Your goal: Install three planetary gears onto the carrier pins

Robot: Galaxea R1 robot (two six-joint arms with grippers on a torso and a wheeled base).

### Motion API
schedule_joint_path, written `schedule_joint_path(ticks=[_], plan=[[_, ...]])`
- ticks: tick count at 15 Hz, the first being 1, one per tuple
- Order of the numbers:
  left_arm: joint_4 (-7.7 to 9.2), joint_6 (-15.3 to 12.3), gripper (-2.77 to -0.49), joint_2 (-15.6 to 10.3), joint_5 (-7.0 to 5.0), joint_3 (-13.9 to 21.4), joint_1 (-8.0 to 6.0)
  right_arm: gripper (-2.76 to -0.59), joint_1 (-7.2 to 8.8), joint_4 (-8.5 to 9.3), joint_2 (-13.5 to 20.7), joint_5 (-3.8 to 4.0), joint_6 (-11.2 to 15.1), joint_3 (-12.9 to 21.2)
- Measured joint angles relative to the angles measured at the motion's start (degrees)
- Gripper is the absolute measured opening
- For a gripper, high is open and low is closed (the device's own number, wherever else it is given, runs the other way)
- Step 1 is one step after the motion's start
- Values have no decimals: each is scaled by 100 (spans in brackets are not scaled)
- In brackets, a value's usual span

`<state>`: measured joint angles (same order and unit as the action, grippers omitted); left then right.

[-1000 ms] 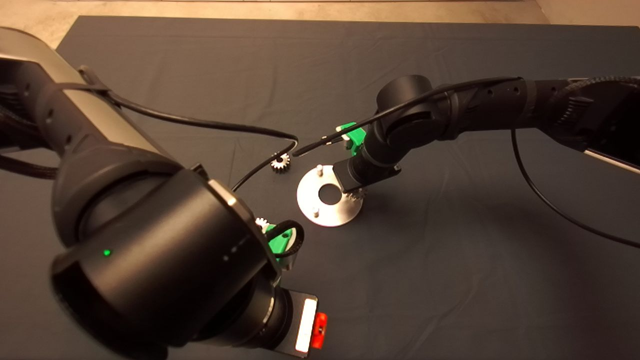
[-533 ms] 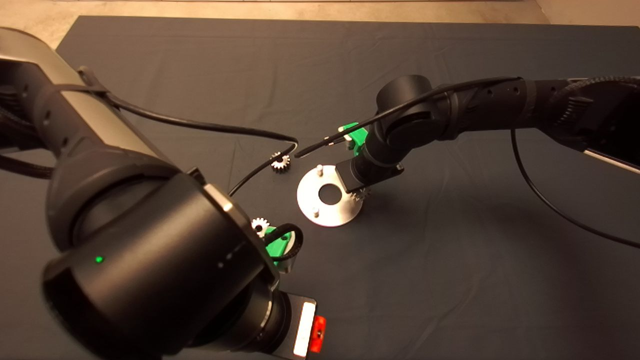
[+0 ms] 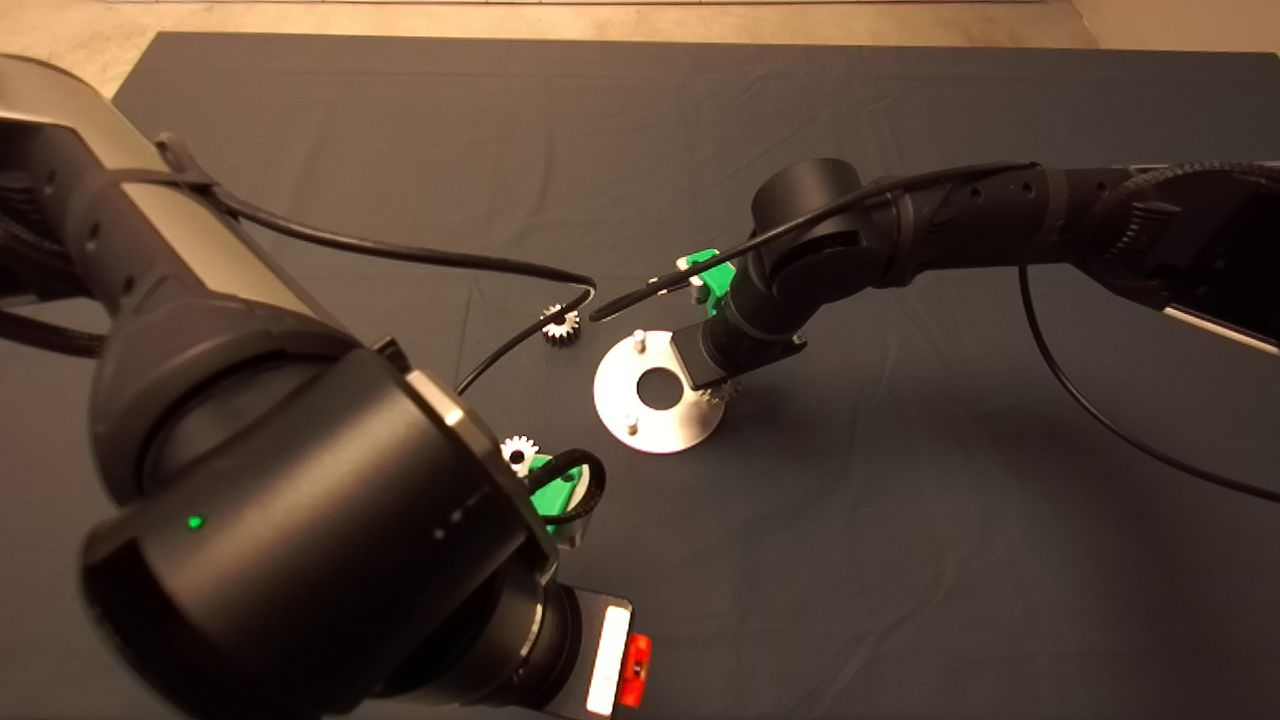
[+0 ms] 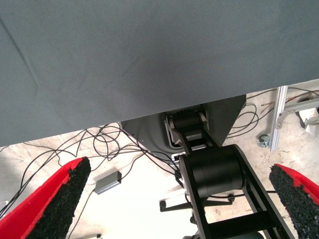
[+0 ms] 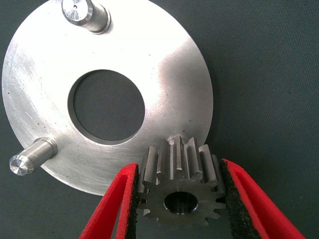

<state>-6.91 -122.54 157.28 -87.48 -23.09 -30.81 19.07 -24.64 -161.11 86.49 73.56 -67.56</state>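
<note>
right gripper (image 5: 178,199) clamps a gear (image 5: 179,186) at the disc's (image 5: 164,84) lower-right rim; left gripper (image 4: 179,199) gapes wide, lower centre.

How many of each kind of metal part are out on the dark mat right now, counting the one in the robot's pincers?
Gears: 3, one loose, one beside the left gripper, one clamped in the right gripper
Pins showing bare: 2, and
Round plate: 1
Total: 6 parts
</note>
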Motion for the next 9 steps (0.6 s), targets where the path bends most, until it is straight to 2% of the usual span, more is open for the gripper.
schedule_joint_path(ticks=[7,8,9], plan=[[0,-4,-64,0,0,33,2,-234,2,-59,-9,9,-5,-12],[0,-9,-64,0,2,33,0,-234,15,-61,-20,2,-5,-62],[2,-20,-64,0,-2,35,2,-234,22,-59,-20,-35,-5,-152]])
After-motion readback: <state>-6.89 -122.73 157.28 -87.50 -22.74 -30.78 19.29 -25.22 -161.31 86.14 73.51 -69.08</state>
